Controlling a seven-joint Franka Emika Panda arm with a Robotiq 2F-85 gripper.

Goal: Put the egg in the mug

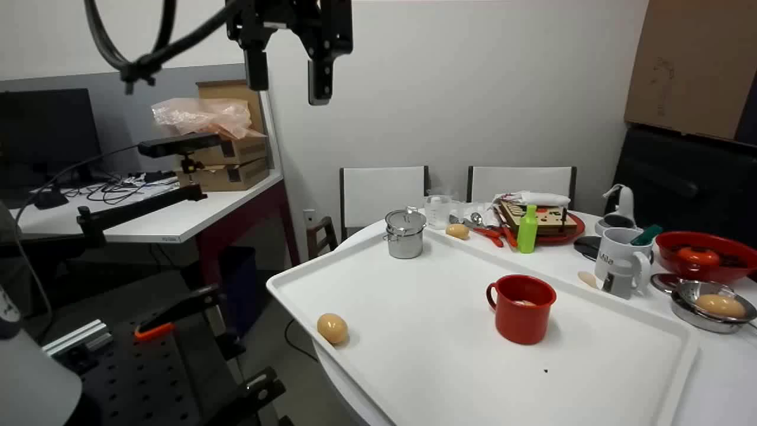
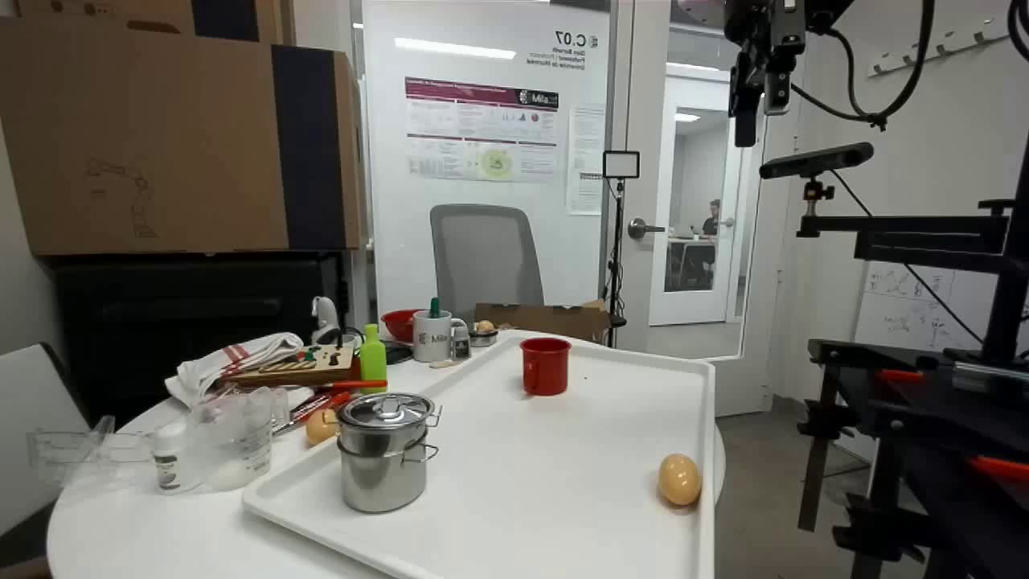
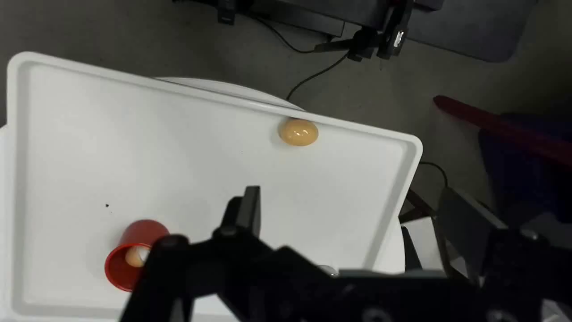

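Observation:
A glossy tan-brown egg (image 1: 332, 328) lies on the white tray, close to its edge on the robot's side; it also shows in the wrist view (image 3: 298, 132). The red mug (image 1: 523, 319) stands upright on the tray, apart from that egg. Looking down into the mug (image 3: 145, 232) in the wrist view, I see a rounded tan and white thing, egg-like, partly hidden by the rim and my gripper. High above the tray, the gripper (image 1: 288, 96) hangs with its fingers wide apart. Nothing is between its fingertips, and it touches neither egg nor mug.
A lidded steel pot (image 2: 384, 458) stands on the tray (image 1: 426, 307), which has a raised rim. Beyond the tray are a green bottle (image 1: 527, 229), a white mug (image 1: 615, 257), a red bowl (image 1: 709, 269), a metal bowl (image 1: 698, 316) and another tan egg-like thing (image 1: 457, 231).

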